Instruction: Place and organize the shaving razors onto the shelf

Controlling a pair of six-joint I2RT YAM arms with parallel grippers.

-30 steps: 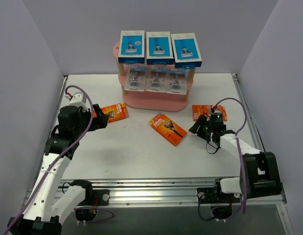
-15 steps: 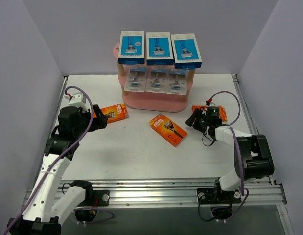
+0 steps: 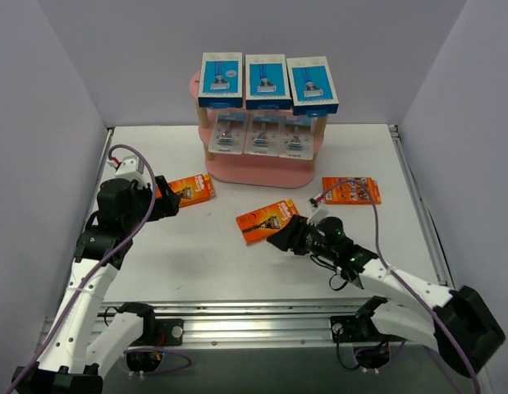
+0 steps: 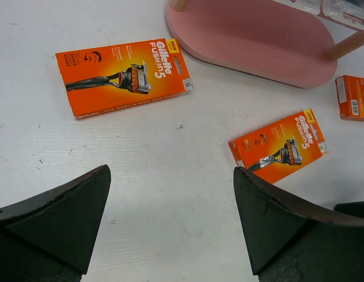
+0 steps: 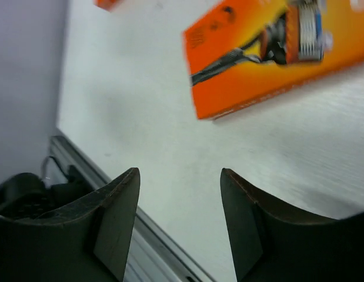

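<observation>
Shelf (image 3: 262,170): three blue boxes (image 3: 265,80), three blisters (image 3: 263,134). Table (image 3: 196,263): three orange cards (image 3: 188,188), middle card (image 3: 267,222) lying roughly left-right. Left gripper (image 4: 171,171), right gripper (image 5: 179,173): agape, empty.

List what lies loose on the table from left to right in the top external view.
left orange card → middle orange card → right orange card. The left pincer, right pincer and shelf overlap these, so they are left out.
</observation>
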